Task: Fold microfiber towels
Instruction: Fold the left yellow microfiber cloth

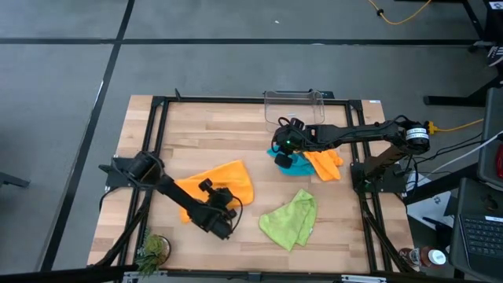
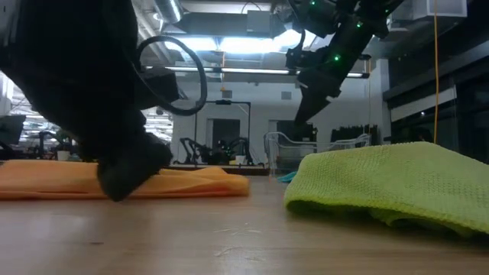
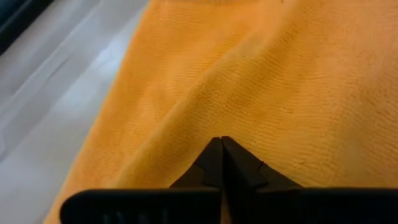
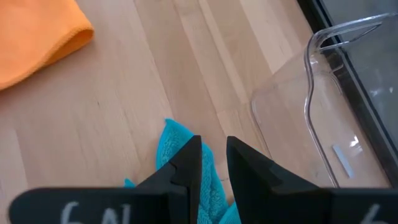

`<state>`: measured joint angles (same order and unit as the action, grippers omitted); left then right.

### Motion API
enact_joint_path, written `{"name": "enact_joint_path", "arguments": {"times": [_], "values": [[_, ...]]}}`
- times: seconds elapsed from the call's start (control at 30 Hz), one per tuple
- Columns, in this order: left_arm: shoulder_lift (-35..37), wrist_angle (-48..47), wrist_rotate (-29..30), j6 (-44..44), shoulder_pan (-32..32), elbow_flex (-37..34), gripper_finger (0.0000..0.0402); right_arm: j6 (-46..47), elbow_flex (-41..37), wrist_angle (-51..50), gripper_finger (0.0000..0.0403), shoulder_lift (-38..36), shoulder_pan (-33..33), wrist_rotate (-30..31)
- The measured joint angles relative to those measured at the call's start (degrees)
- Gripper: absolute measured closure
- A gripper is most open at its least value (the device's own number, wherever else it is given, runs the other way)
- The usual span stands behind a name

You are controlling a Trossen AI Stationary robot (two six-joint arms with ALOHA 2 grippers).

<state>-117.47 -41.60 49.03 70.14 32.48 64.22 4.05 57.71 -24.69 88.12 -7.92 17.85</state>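
Observation:
An orange towel (image 1: pixel 224 182) lies mostly flat on the wooden table, left of centre. My left gripper (image 3: pixel 221 142) is down on it and shut; it also shows in the low view (image 2: pixel 118 187). A lime green towel (image 1: pixel 291 218) lies bunched nearer the front. A teal-blue towel (image 1: pixel 281 163) and a second orange towel (image 1: pixel 326 163) lie side by side at the right. My right gripper (image 4: pixel 213 146) hovers above the teal towel (image 4: pixel 177 140) with a narrow gap between its fingers. It is well clear of the table in the low view (image 2: pixel 304 111). My left gripper has its shut fingertips on a raised ridge of the orange towel (image 3: pixel 245 118), coming down at a slant from the near side. The ridge runs up to the fingertips as if pinched there; one layer or several, I cannot tell. The towel lies on the table.
A clear plastic bin (image 1: pixel 295 106) stands at the table's far edge, just behind my right gripper. A small green plant (image 1: pixel 151 250) sits at the near left corner. Bare wood lies between the orange and green towels.

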Motion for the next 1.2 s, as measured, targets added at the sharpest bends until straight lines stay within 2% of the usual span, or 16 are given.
{"name": "enact_joint_path", "arguments": {"times": [0.17, 0.33, 0.5, 0.63, 0.9, 1.13, 1.2], "values": [[3.7, 0.3, -3.8, -5.2, -0.7, -0.6, 0.0401, 0.2, 0.0, 0.5, 0.0324, 0.0, 0.0, -0.3], [5.6, 2.7, -7.6, -12.5, -1.8, -0.6, 0.0401, 0.2, 0.0, 1.1, 0.0324, 0.0, 0.0, -3.2], [6.2, 9.3, -16.4, -23.2, -3.6, -0.3, 0.0401, 0.1, 0.0, 1.3, 0.0324, 0.0, 0.0, -3.6], [6.6, 10.2, -21.9, -26.5, -4.7, -0.2, 0.0401, 0.1, 0.0, 1.3, 0.0324, 0.0, 0.0, -4.3], [7.8, 9.3, -41.1, -30.2, -5.8, 0.0, 0.0401, 0.0, 0.0, 1.1, 0.0324, 0.0, 0.0, -5.9], [11.4, -0.8, -60.5, -27.4, -6.7, -0.6, 0.0401, 0.0, 0.0, 1.0, 0.0325, 0.0, 0.0, -6.1], [12.1, -6.3, -62.2, -25.3, -6.6, -0.9, 0.0401, -0.1, 0.0, 0.9, 0.0325, 0.0, 0.0, -6.1]]}}
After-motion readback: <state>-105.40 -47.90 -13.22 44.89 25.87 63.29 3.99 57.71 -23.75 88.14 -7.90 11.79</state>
